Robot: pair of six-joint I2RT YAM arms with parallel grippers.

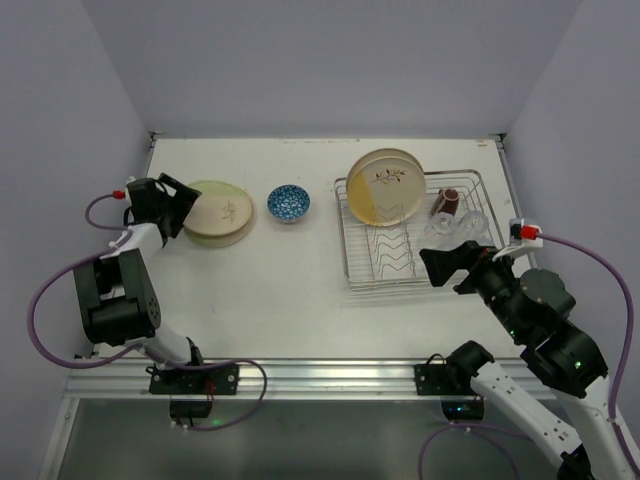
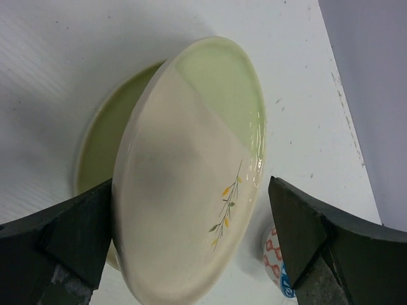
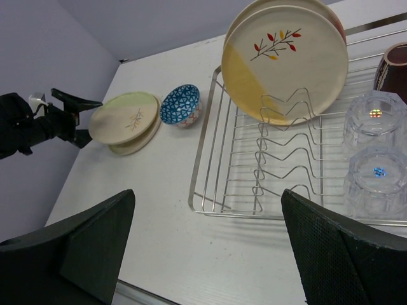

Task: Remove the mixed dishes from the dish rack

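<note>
— What takes up the most room?

— The white table (image 1: 300,300), and on its right half the silver wire dish rack (image 1: 347,250).

— What is in the rack?

— Two round plates stand upright in the zigzag dividers at the far left end. The front one is the cream-and-yellow plate (image 1: 385,185) with a red sprig, and a pink-rimmed plate (image 3: 341,27) leans just behind it.

— And out on the table?

— A stack of two cream-and-green plates (image 1: 220,212) lies at the far left, the top one tilted up on the side by the left gripper. The top one sits slightly off-centre on the lower.

— The left gripper (image 1: 185,208)?

— Its fingers are spread wide to either side of the top plate. The wrist view is too close to tell whether they touch the rim.

— And the right gripper (image 1: 435,266)?

— It is spread just as wide and holds nothing, hovering over the rack's near right corner.

— Smaller things?

— The blue-patterned bowl (image 1: 288,203) stands upright on the table between the stack and the rack. Two clear glass tumblers (image 3: 375,117) sit side by side in the rack's right part. The dark brown mug (image 1: 447,201) is just beyond them.
</note>
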